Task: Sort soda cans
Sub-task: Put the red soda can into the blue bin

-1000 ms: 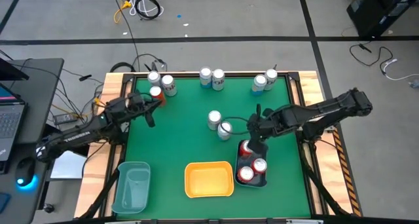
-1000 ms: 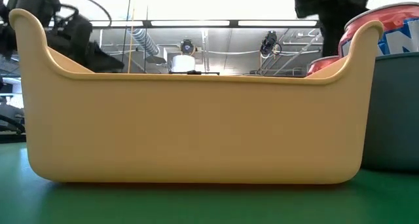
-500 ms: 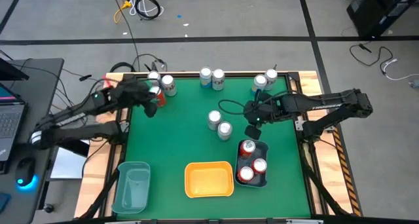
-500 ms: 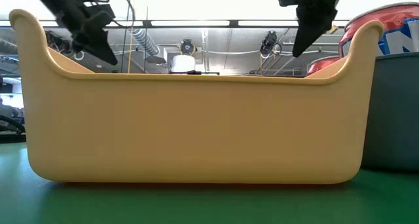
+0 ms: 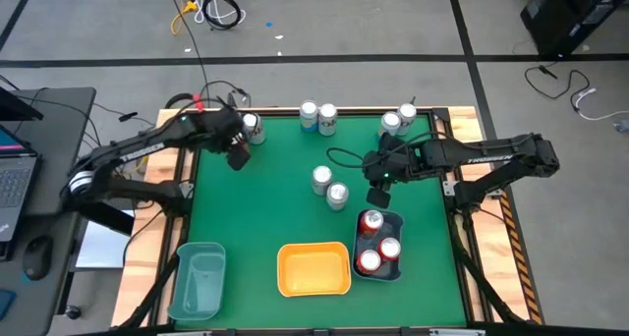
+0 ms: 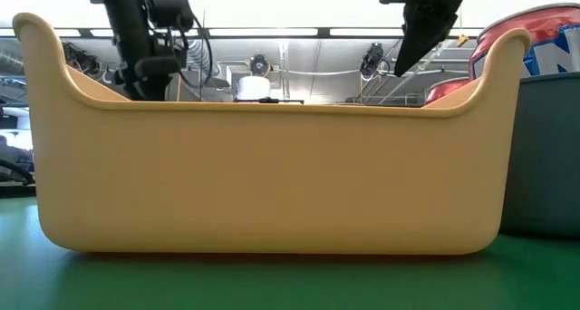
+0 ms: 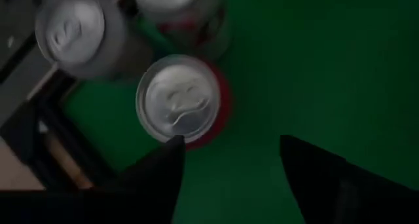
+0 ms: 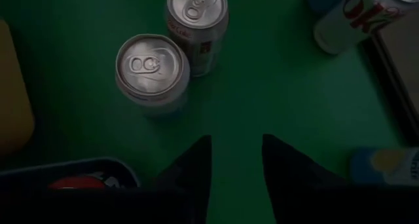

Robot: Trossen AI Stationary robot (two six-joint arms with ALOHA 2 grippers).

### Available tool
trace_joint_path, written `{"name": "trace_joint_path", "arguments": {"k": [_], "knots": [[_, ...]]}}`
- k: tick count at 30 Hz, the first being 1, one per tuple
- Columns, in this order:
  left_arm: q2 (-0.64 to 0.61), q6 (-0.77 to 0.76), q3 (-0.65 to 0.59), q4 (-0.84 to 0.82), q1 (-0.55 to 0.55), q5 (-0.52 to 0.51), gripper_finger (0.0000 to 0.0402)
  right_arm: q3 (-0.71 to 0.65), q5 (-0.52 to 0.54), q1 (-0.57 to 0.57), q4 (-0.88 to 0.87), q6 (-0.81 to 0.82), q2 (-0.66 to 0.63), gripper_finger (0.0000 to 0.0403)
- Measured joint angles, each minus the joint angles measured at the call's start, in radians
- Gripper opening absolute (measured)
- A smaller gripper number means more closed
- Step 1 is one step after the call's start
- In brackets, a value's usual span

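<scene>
Yellow bin [image 5: 314,269] at table's [image 5: 275,179] near edge; teal bin [image 5: 198,280] left of it, dark bin [image 5: 397,270] right.

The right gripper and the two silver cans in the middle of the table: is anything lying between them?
No. In the right wrist view only bare green table separates the right gripper from the two silver cans.

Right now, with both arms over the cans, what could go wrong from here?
The open left gripper hangs over a red can packed against two neighbours; closing could topple one. The right gripper, empty, is near two silver cans standing close together; grabbing one may knock over the other.
</scene>
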Motion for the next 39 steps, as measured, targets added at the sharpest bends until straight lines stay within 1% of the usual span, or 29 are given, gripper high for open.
{"name": "trace_joint_path", "arguments": {"k": [3,7,13,18,22,25,31,36,39], "knots": [[0.036,0.024,0.000,-0.018,0.033,-0.001,0.0285,0.000,-0.010,-0.005,0.005,-0.007,0.000,0.0124],[0.061,0.050,0.000,-0.017,0.069,-0.006,0.0296,0.000,-0.014,-0.010,0.010,-0.012,0.000,0.0124],[0.065,0.077,0.000,0.004,0.113,-0.045,0.0296,0.000,-0.018,-0.010,0.017,-0.019,0.000,0.0124],[0.068,0.110,0.000,0.045,0.155,0.001,0.0296,0.000,-0.018,-0.010,0.022,-0.019,0.000,0.0124],[0.092,0.130,0.000,0.069,0.180,0.023,0.0296,0.000,-0.018,-0.010,0.022,-0.019,0.000,0.0124],[0.128,0.135,0.002,0.095,0.190,0.068,0.0296,0.000,-0.020,-0.010,0.023,-0.022,0.000,0.0124],[0.178,0.169,0.003,0.145,0.191,0.071,0.0296,0.000,-0.044,-0.010,0.037,-0.024,0.000,0.0124],[0.179,0.185,0.002,0.163,0.191,0.073,0.0294,0.000,-0.045,-0.010,0.038,-0.026,0.000,0.0124],[0.179,0.185,0.001,0.158,0.191,0.076,0.0284,0.000,-0.045,-0.010,0.039,-0.028,0.001,0.0124]]}}
